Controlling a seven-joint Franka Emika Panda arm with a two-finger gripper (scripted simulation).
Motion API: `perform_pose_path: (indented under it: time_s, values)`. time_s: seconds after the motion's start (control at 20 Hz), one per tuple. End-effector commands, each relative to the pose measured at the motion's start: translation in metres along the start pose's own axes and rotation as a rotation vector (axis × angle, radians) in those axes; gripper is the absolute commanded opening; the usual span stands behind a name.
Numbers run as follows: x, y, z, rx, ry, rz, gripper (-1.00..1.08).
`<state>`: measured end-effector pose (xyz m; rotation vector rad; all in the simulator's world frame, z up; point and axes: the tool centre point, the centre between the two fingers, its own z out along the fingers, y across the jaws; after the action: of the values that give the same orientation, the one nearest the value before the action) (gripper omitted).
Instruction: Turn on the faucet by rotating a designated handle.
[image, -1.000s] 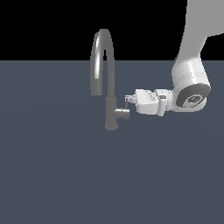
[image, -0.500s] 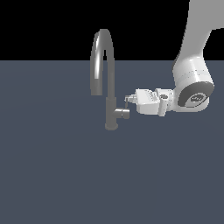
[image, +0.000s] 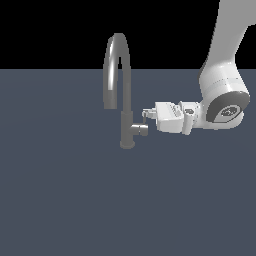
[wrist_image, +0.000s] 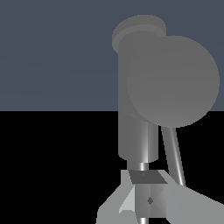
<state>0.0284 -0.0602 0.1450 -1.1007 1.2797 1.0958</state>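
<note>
The fingers (wrist_image: 131, 197) I see close together with the thin metal handle (wrist_image: 143, 168) outside them, beside the right-hand one. My gripper (image: 145, 114) lies level at the exterior view's right of the faucet (image: 121, 90), just above its stubby side cylinder (image: 140, 130). The faucet is brushed grey metal with a high arched spout. Around it the dark flat surface (image: 60, 200) is open on every side.

text: none legible | faucet (image: 120, 90): unmarked | arm (image: 220, 95): perhaps a faint round emblem, unreadable
</note>
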Motion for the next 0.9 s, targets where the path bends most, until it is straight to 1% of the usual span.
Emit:
perform_pose_path:
  time_s: [0.0, 0.3, 0.35, 0.4, 0.8, 0.85]
  values:
    - [0.000, 0.011, 0.000, -0.005, -0.004, 0.005, -1.00]
    - [0.000, 0.030, 0.000, -0.006, -0.004, 0.005, -1.00]
    - [0.000, 0.030, 0.000, -0.006, -0.004, 0.005, -1.00]
    - [-0.004, 0.022, 0.000, -0.001, -0.001, -0.008, -1.00]
    - [0.016, 0.056, 0.000, -0.006, -0.004, 0.004, -1.00]
    - [0.016, 0.056, 0.000, -0.006, -0.004, 0.004, -1.00]
